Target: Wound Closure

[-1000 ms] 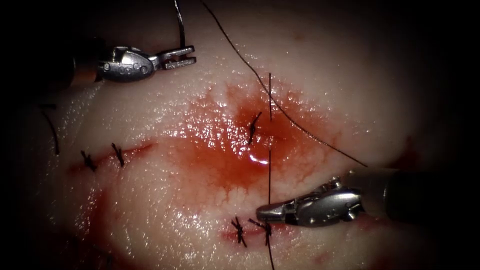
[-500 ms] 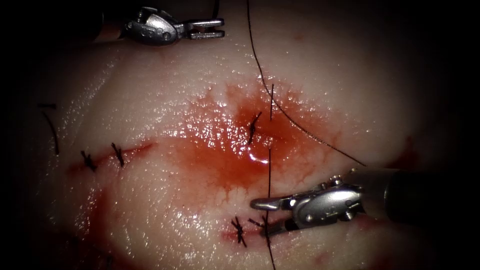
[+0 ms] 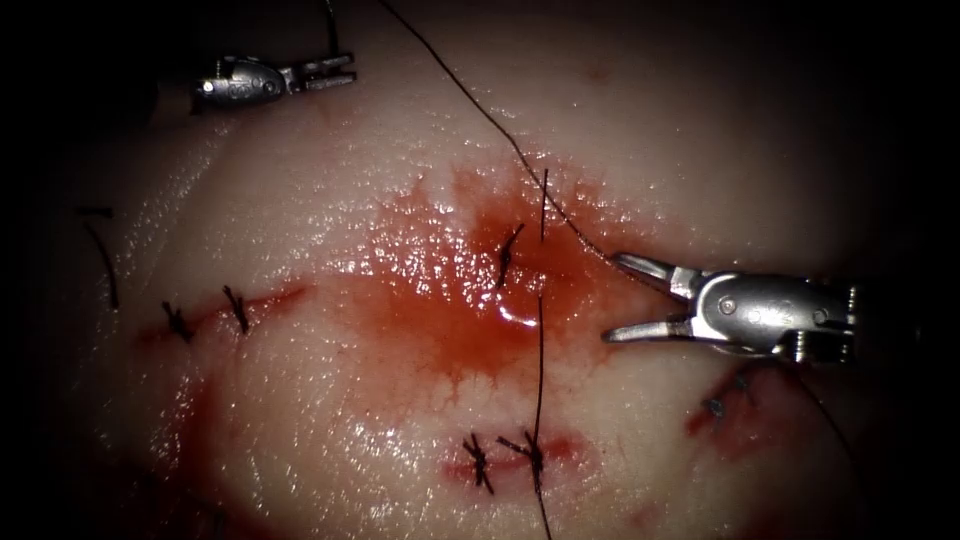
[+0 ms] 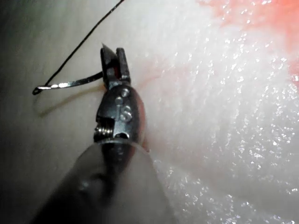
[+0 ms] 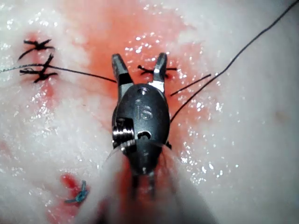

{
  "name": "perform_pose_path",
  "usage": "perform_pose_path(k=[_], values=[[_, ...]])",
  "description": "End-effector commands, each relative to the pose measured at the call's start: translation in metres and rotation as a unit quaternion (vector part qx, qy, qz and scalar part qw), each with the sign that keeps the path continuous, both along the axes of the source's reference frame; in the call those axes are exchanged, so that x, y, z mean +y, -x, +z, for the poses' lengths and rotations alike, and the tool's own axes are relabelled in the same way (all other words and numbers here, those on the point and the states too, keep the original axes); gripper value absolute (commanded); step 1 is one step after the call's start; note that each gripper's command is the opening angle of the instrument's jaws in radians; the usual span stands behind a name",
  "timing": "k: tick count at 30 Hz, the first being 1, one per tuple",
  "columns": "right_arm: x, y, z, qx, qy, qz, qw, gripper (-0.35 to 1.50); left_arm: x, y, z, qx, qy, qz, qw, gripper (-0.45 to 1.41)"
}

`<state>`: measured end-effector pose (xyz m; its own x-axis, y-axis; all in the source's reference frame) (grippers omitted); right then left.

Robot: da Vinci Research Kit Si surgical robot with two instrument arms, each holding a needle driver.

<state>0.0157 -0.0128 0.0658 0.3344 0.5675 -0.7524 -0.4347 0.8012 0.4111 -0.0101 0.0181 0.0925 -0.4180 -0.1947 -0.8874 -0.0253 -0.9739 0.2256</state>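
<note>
Right pincer [image 3: 610, 297]: spread wide, gripping nothing; it has lifted off the lower stitch [image 3: 533, 455] and now sits right of the cut [image 3: 505, 255], beside the slack thread [image 3: 470, 100]. Left pincer [image 3: 352, 70]: clenched on the curved needle [image 4: 70, 85] near its tip, clear of the tissue [image 3: 300, 200], drawn back up-left. The taut upright strand [image 3: 540, 370] lies released; thread is apparently being pulled through.
</note>
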Motion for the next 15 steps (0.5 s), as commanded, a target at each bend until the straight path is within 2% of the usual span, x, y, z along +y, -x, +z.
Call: perform_pose_path(k=[1,3,8,12,15], values=[[0.0016,-0.0018,0.0026,-0.001,-0.046,0.052,0.998,1.28,0.0003,0.0009,0.0006,-0.001,-0.002,0.003,1.000,-0.45],[0.0027,-0.0022,0.0040,0.001,-0.075,0.083,0.994,1.35,0.0002,0.0011,0.0003,-0.003,-0.003,0.003,1.000,-0.45],[0.0053,-0.0028,0.0083,0.047,-0.159,0.134,0.977,1.42,-0.0001,0.0012,-0.0005,-0.006,-0.006,0.005,1.000,-0.45],[0.0059,-0.0035,0.0114,0.070,-0.205,0.150,0.965,1.43,-0.0004,0.0014,-0.0007,-0.007,-0.007,0.006,1.000,-0.45],[0.0056,-0.0041,0.0137,0.069,-0.231,0.147,0.959,1.43,-0.0006,0.0018,-0.0010,-0.008,-0.009,0.009,1.000,-0.45]])
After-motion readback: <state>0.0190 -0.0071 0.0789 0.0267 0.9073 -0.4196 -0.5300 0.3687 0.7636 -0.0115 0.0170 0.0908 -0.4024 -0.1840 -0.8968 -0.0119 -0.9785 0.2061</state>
